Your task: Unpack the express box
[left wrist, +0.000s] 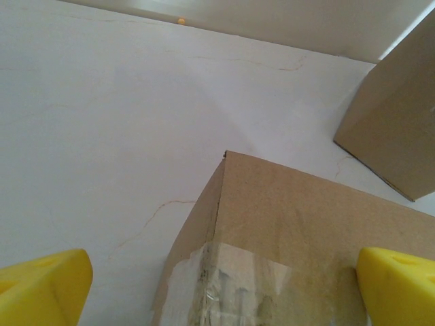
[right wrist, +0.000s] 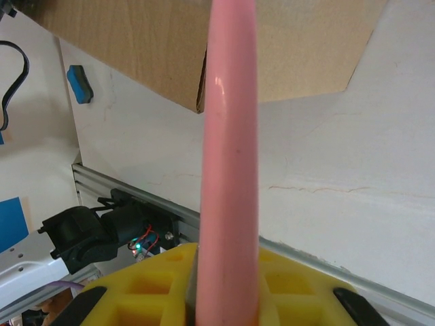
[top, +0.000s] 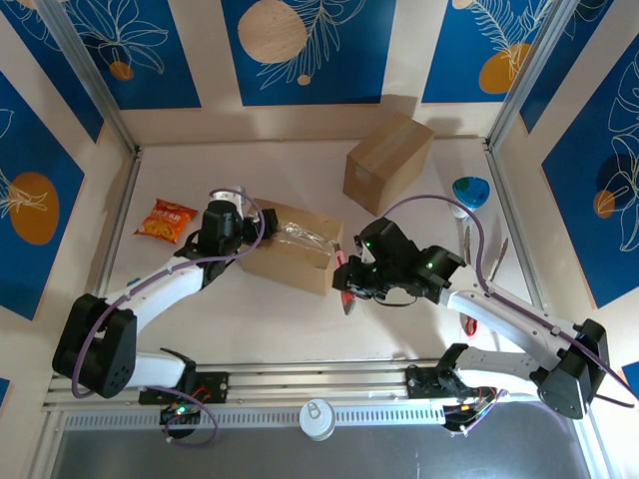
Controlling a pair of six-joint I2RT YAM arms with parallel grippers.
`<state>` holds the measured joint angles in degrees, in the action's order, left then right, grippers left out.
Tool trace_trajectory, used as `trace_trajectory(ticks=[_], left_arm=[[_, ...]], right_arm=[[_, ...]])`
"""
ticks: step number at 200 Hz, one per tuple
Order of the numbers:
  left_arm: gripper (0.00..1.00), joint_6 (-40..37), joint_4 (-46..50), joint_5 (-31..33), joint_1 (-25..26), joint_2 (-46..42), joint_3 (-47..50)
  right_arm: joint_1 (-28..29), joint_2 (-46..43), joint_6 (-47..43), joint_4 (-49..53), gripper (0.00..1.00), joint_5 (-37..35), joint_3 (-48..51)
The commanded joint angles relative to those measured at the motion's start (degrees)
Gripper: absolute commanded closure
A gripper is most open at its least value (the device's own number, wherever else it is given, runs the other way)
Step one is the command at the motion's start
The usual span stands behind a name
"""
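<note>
Currently, the box (top: pixel 293 251) lies on the table (top: pixel 250 319) at the center of the top view, its upper face crossed by clear tape (left wrist: pixel 224 282). The left gripper (top: pixel 230 212) sits at the left end of this box. In the left wrist view its yellow fingertips (left wrist: pixel 42 285) stand spread wide at the lower corners of the frame, with the taped box top between them and no contact visible. The right gripper (top: pixel 351 282) sits just beside the right end of the box, right of center. Its jaws are pinching a pink tool (top: pixel 344 292), which in the right wrist view runs up the middle of the frame toward the box edge at the top. A second box (top: pixel 387 160) stands at the upper right, well apart. An orange snack packet (top: pixel 166 220) lies at the left.
</note>
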<state>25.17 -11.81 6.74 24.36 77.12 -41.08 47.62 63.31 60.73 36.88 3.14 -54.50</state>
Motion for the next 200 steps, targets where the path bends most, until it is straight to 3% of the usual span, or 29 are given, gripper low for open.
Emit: trace_trajectory(ticks=[1,200], left_arm=[[0.02,0.85,9.79,1.61,0.51,4.26,2.85],[0.02,1.29,9.74,1.89,0.52,5.39,2.94]], right_arm=[[2.45,-1.35,0.43,0.31,1.0,4.52,0.7],[10.41,-3.01,5.85,-0.59,1.0,-0.16,0.54]])
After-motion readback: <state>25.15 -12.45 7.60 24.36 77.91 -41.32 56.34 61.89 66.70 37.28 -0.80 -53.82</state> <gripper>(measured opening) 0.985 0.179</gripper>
